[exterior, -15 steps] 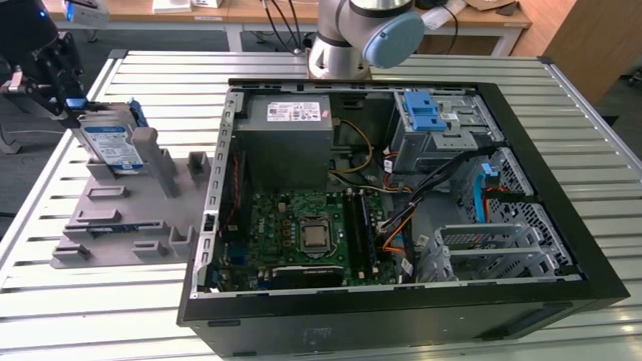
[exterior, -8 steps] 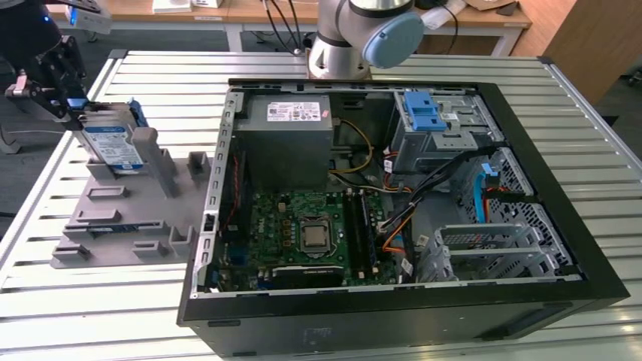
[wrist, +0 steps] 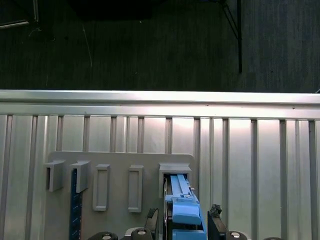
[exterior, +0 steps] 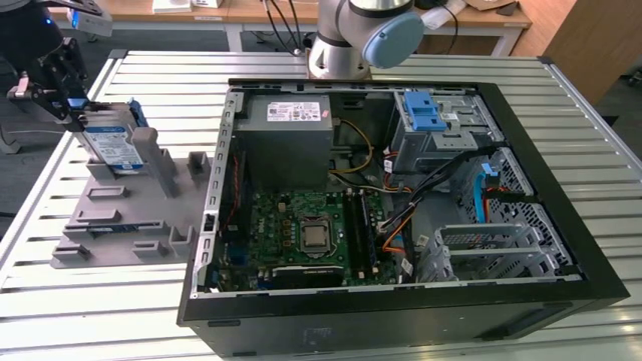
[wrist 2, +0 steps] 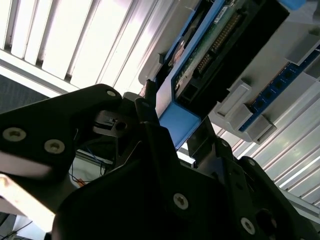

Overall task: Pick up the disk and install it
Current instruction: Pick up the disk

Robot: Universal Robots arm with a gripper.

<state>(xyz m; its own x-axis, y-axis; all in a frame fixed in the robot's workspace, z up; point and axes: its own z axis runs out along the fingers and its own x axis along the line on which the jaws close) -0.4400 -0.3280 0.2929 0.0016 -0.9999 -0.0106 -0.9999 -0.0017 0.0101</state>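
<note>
The disk [exterior: 110, 144] stands on edge in a slot of the grey holder plate [exterior: 131, 214], at the exterior view's left. It is silver with a white-and-blue label and a blue carrier frame. My gripper [exterior: 72, 113] is at the disk's outer end, with one black finger on each side of the blue frame. In the first wrist view the disk [wrist: 182, 210] lies between the fingertips [wrist: 215, 216], and a narrow gap shows on each side. The second wrist view shows my gripper [wrist 2: 175, 131] straddling the blue corner of the disk [wrist 2: 215, 42], whose green circuit board faces the camera.
An open computer case [exterior: 401, 320] lies on the slatted metal table [exterior: 120, 316], right of the holder plate. Inside it are a grey power-supply box [exterior: 298, 139], a blue latch [exterior: 426, 113] and a wire drive cage [exterior: 501, 244]. The arm's base [exterior: 346, 45] stands behind it.
</note>
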